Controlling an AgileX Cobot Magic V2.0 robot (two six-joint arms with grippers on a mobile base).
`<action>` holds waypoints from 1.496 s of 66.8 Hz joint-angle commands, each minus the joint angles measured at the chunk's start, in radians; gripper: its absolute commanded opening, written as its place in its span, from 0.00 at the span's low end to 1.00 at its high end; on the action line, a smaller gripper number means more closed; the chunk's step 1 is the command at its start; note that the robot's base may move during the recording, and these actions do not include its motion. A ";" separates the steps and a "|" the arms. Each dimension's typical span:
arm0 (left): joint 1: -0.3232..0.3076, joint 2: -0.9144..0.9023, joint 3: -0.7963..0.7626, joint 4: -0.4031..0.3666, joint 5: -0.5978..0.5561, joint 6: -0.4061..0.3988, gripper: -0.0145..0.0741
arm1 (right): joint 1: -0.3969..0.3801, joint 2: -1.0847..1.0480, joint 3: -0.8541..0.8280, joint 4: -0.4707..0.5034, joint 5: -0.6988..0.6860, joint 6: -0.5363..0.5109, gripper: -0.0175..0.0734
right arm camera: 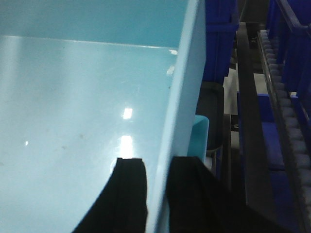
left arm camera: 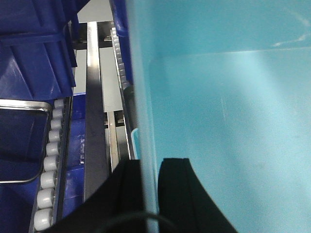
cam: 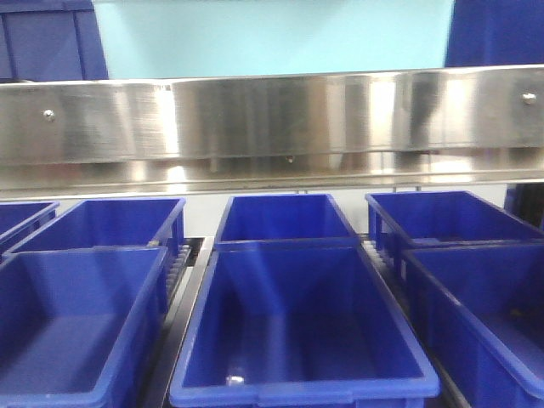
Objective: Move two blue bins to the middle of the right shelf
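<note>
A pale light-blue bin fills the left wrist view (left arm camera: 223, 121) and the right wrist view (right arm camera: 73, 121). Its smooth face shows above the steel rail in the front view (cam: 272, 34). My left gripper (left arm camera: 149, 162) is shut on the bin's left wall, one black finger (left arm camera: 129, 184) outside and one inside. My right gripper (right arm camera: 155, 162) is shut on the bin's right wall in the same way. A second pale-blue edge (left arm camera: 135, 141) shows just outside the held wall, and in the right wrist view (right arm camera: 201, 138). I cannot tell whether it is the second bin.
A brushed steel shelf rail (cam: 272, 127) crosses the front view. Below it several dark royal-blue bins (cam: 297, 323) sit in rows on roller tracks (left arm camera: 47, 174). More dark blue bins (left arm camera: 34, 53) and a roller track (right arm camera: 286, 107) flank the held bin.
</note>
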 commanded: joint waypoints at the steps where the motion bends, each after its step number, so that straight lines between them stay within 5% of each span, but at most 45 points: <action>1: -0.001 -0.012 -0.009 0.018 -0.043 0.014 0.04 | 0.007 -0.017 -0.014 0.023 -0.069 -0.015 0.02; 100: -0.001 -0.012 -0.009 0.018 -0.043 0.014 0.04 | 0.007 -0.017 -0.014 0.023 -0.069 -0.015 0.02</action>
